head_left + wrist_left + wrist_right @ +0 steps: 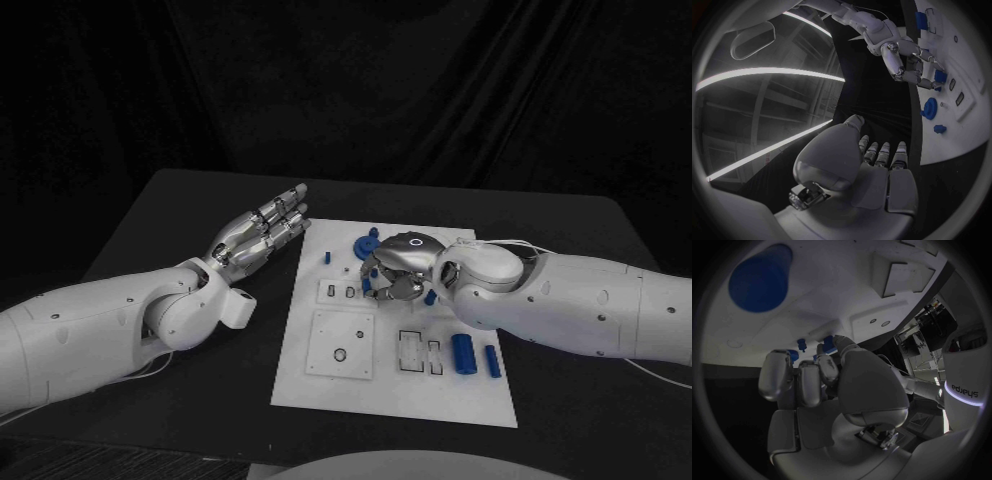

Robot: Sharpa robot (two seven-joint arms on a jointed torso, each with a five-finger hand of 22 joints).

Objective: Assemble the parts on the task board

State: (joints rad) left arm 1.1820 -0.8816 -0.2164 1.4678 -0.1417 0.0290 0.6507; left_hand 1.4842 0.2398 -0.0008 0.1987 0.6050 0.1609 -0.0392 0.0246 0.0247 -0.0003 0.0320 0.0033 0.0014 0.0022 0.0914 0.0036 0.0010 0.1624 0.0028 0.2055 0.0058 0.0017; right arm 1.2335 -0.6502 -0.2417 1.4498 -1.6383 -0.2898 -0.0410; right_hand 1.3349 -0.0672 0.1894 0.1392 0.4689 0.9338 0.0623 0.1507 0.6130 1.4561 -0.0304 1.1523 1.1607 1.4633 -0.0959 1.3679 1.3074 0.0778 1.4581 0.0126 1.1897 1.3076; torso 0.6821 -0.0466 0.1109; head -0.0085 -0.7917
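Note:
The white task board (378, 385) lies in the middle of the black table. My right hand (401, 267) hangs over its far middle with the fingers curled down (907, 62). Its fingertips (820, 365) crowd round a small blue part (940, 76) above the board and most likely grip it. A blue gear (369, 243) lies just beyond that hand, also in the left wrist view (929, 107). Two blue cylinders (463, 352) lie at the board's right side. My left hand (267, 225) hovers flat beside the board's far left corner, fingers straight, holding nothing.
A small blue peg (327, 257) stands near the board's far left edge. A square white plate (342, 343) with a hole sits on the board's left half, with slotted recesses (423, 350) beside it. Bare black table surrounds the board.

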